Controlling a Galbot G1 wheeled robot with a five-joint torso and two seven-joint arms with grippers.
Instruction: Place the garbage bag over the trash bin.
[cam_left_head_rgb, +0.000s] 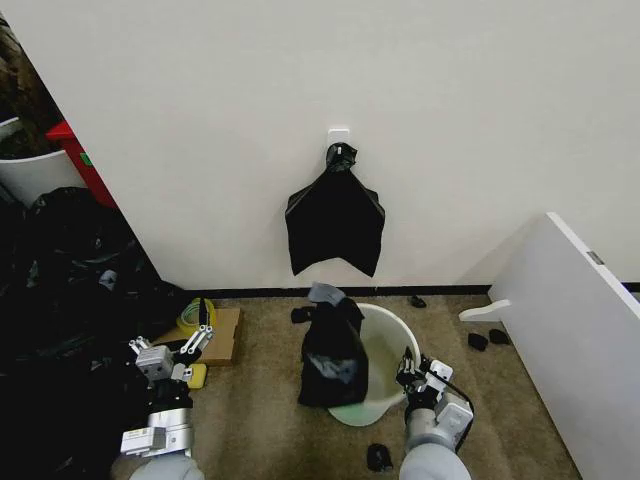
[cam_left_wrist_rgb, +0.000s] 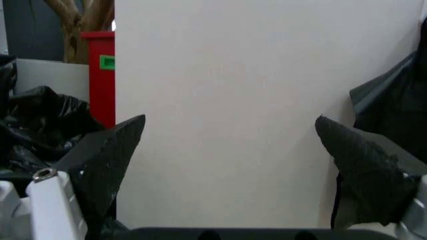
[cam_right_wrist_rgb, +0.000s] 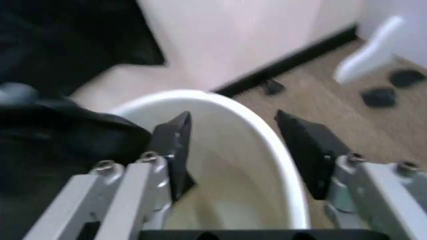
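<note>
The trash bin (cam_left_head_rgb: 385, 340), a cream-white round bucket, stands on the carpet in front of the wall. The garbage bag (cam_left_head_rgb: 333, 352), glossy and black, hangs bunched over the bin's left rim and down its outside. My right gripper (cam_left_head_rgb: 409, 369) is at the bin's right rim. In the right wrist view this gripper (cam_right_wrist_rgb: 232, 119) is open, one finger inside the bin (cam_right_wrist_rgb: 267, 135) and one outside, with the rim between them untouched; the bag (cam_right_wrist_rgb: 60, 135) lies across the left rim. My left gripper (cam_left_head_rgb: 199, 340) hovers open and empty left of the bin, and in its wrist view the gripper (cam_left_wrist_rgb: 230, 127) faces the white wall.
A flat black bundle (cam_left_head_rgb: 335, 225) hangs from a wall hook above the bin. A heap of black bags (cam_left_head_rgb: 60, 300) fills the left side. Cardboard with a yellow roll (cam_left_head_rgb: 215, 325) lies beside my left arm. A white panel (cam_left_head_rgb: 580, 330) leans at the right. Small black pieces (cam_left_head_rgb: 486, 339) dot the carpet.
</note>
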